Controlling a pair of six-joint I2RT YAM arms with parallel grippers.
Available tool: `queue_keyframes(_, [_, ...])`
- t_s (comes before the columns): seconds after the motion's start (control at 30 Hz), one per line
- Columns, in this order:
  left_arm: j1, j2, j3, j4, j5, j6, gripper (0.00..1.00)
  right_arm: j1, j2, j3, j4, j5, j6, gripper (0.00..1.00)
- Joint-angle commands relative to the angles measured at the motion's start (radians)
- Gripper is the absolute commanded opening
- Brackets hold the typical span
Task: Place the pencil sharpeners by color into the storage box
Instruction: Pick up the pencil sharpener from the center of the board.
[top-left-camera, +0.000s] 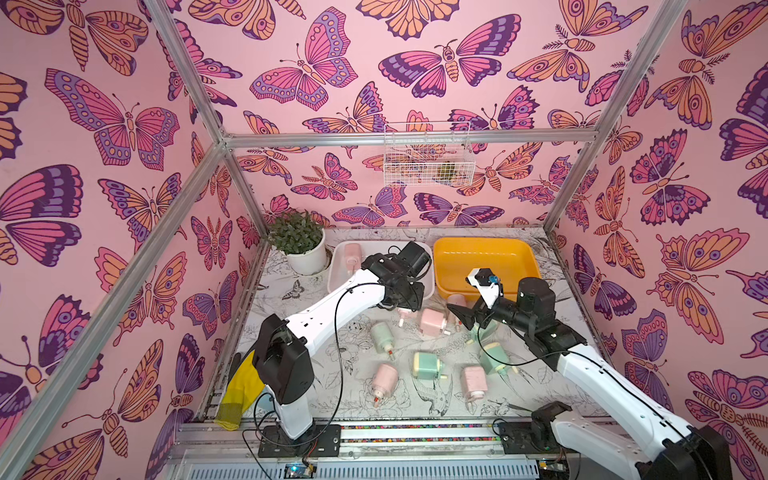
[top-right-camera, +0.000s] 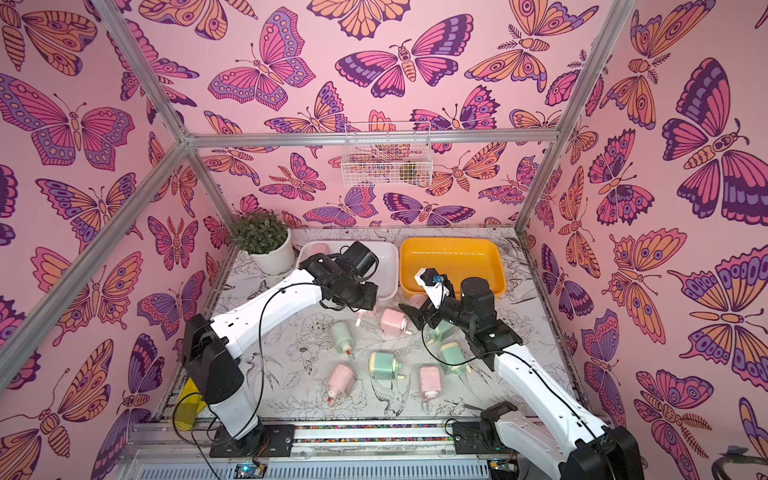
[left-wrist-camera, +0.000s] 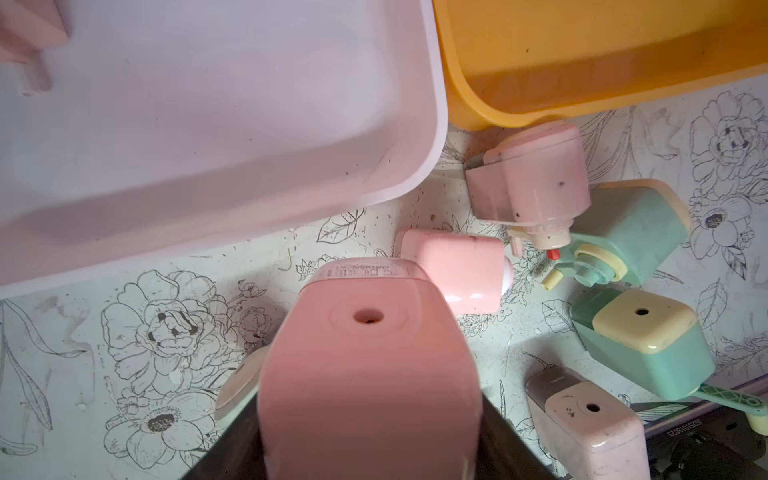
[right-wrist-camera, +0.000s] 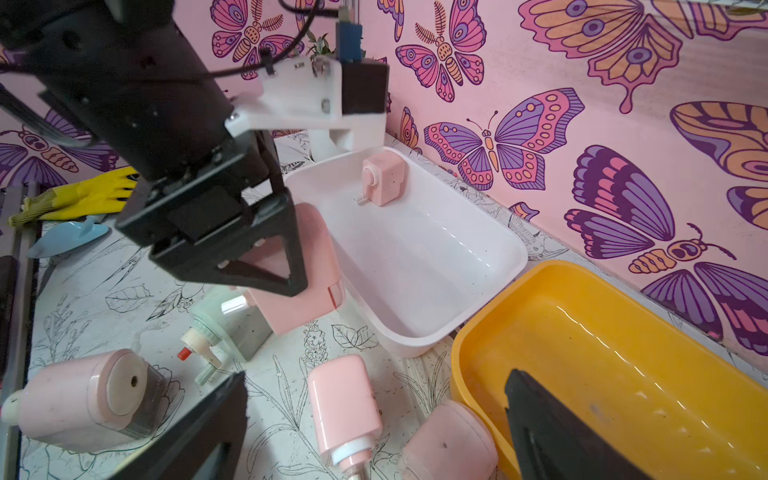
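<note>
Front rail (top-left-camera: 415, 434) carried both arm bases (top-left-camera: 299, 442). Tabletop (top-left-camera: 428, 401): loose pencil sharpeners (top-left-camera: 426, 365), pink and mint, lay scattered. Left pincer (left-wrist-camera: 368, 436) was clamped on a pink sharpener (left-wrist-camera: 365, 353), just beside the white bin (right-wrist-camera: 436, 257). Right pincer (right-wrist-camera: 376, 386) stood wide, empty, over loose pink ones near the yellow bin (top-left-camera: 486, 257). Second pink sharpener (right-wrist-camera: 382, 178) lay inside the white bin.

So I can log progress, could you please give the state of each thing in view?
left gripper, shut on a pink sharpener
right gripper, open and empty
white bin, holds one other pink sharpener
yellow bin, empty
green sharpeners, all four lying loose on the table
</note>
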Motion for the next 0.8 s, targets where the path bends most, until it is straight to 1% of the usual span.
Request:
queue_keyframes(0.0, [0.046,0.02,0.047,-0.007,0.014,0.085,0.0,0.008,0.021,0.023,0.009,-0.03,0.006,0.99])
queue_keyframes(0.03, [0.059,0.037,0.063,-0.008,0.007,0.098,0.0,0.008,0.027,0.026,0.01,-0.03,0.009,0.99])
queue_keyframes(0.1, [0.081,0.074,0.101,-0.011,-0.04,0.106,0.0,0.008,0.037,0.035,-0.002,-0.034,0.017,0.99])
queue_keyframes(0.2, [0.124,0.141,0.161,-0.008,-0.072,0.1,0.0,0.008,0.071,0.095,-0.083,-0.026,0.052,0.99])
queue_keyframes(0.23, [0.135,0.165,0.185,-0.008,-0.081,0.111,0.0,0.008,0.088,0.114,-0.093,-0.016,0.073,0.99])
queue_keyframes(0.33, [0.145,0.237,0.264,-0.008,-0.162,0.161,0.0,0.008,0.123,0.146,-0.094,0.016,0.112,0.99])
queue_keyframes(0.4, [0.16,0.284,0.314,-0.011,-0.184,0.18,0.0,0.008,0.14,0.17,-0.123,0.018,0.124,0.99])
queue_keyframes(0.5, [0.188,0.346,0.369,-0.007,-0.196,0.182,0.0,0.014,0.168,0.205,-0.183,-0.012,0.109,0.99])
queue_keyframes(0.63, [0.222,0.423,0.431,-0.01,-0.211,0.187,0.0,0.038,0.169,0.176,-0.175,-0.017,0.044,0.99])
queue_keyframes(0.77, [0.25,0.477,0.48,-0.005,-0.209,0.188,0.0,0.047,0.165,0.178,-0.207,-0.029,-0.002,0.99])
